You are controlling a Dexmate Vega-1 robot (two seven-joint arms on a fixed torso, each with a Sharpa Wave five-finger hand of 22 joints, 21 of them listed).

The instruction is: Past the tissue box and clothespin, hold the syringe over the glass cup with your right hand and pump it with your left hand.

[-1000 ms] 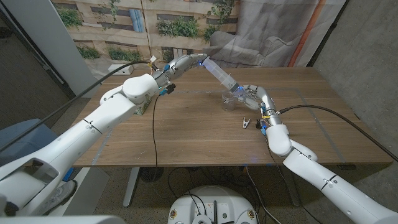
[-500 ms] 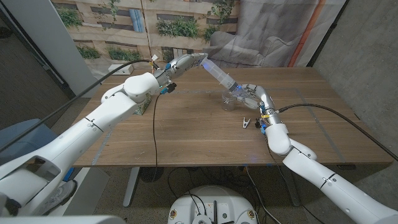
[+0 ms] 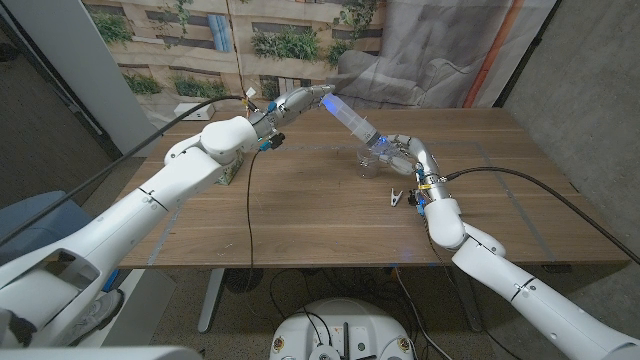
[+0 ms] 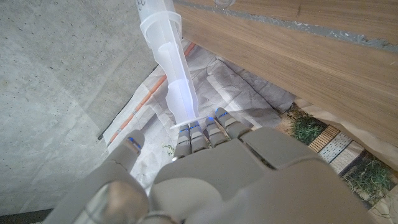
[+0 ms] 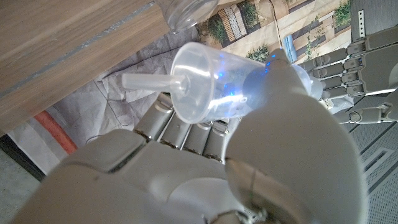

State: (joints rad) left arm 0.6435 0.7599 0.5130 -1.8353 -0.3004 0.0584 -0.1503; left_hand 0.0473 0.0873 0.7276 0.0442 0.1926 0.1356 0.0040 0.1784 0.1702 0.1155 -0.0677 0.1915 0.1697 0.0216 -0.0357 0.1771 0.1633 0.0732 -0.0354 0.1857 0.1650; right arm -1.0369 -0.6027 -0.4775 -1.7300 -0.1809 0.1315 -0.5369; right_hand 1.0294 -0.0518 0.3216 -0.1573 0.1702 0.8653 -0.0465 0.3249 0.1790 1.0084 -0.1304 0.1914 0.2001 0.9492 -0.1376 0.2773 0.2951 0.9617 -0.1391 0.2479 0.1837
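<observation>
Right hand (image 3: 402,150) wrapped around the syringe (image 3: 352,118) barrel near its nozzle end, fingers clamped on it. Syringe tilted, nozzle end low in the right hand, off to the right of the glass cup (image 3: 370,162); nozzle not touching the cup as far as I can tell. Cup sits on the surface (image 3: 300,210) just beside the right hand. Left hand (image 3: 295,100) at the raised plunger end, fingertips (image 4: 214,127) on the plunger flange; hand open, not gripping it. Clothespin (image 3: 397,195) lies on the surface near the right wrist. Tissue box mostly hidden behind the left forearm.
</observation>
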